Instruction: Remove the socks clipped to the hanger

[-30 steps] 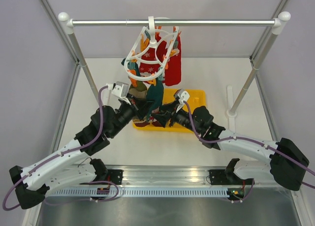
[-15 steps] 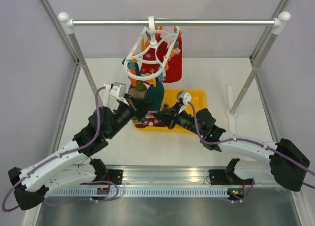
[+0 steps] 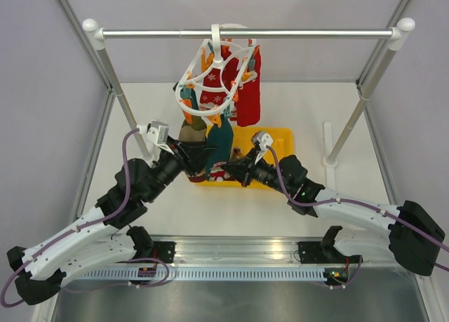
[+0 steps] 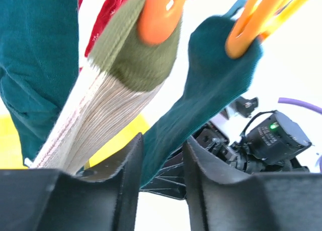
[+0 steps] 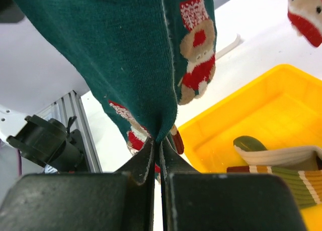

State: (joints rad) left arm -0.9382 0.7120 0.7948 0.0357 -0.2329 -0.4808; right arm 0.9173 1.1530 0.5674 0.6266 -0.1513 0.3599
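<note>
Teal knit fills the right wrist view: the teal sock (image 5: 121, 55), printed with small bears, hangs down into the right gripper (image 5: 160, 145), whose jaws are pressed together on its lower edge. From above, that gripper (image 3: 228, 171) sits at the sock's (image 3: 220, 141) 6 o'clock, over the 9 o'clock end of the yellow tray (image 3: 280, 136).

The left gripper (image 3: 198, 157) is just at the sock's 9 o'clock. In its own view its jaws (image 4: 162, 140) stand apart, and the teal sock (image 4: 211, 85) runs down through the gap between them, brushing the inner face of one finger (image 4: 133, 160). Nothing shows them squeezing it. An orange peg (image 4: 246, 34) pinches the sock's top. Beside it, at 9 o'clock, a second orange peg (image 4: 158, 14) holds an olive-and-beige ribbed sock (image 4: 110, 105), which in the top view (image 3: 191, 131) hangs next to the left gripper.

The white hanger (image 3: 224, 61) hooks over the metal rail (image 3: 316, 33) at 12 o'clock above the table (image 3: 316, 104) and tilts, its low edge toward 7 o'clock. A red sock (image 3: 247, 90) is clipped at its 4 o'clock side, well apart from both grippers. All three socks are still pegged.

Inside the tray (image 5: 251, 125) lies a striped sock (image 5: 282, 163) in beige, olive and orange bands, at 2 o'clock from the right fingers.
</note>
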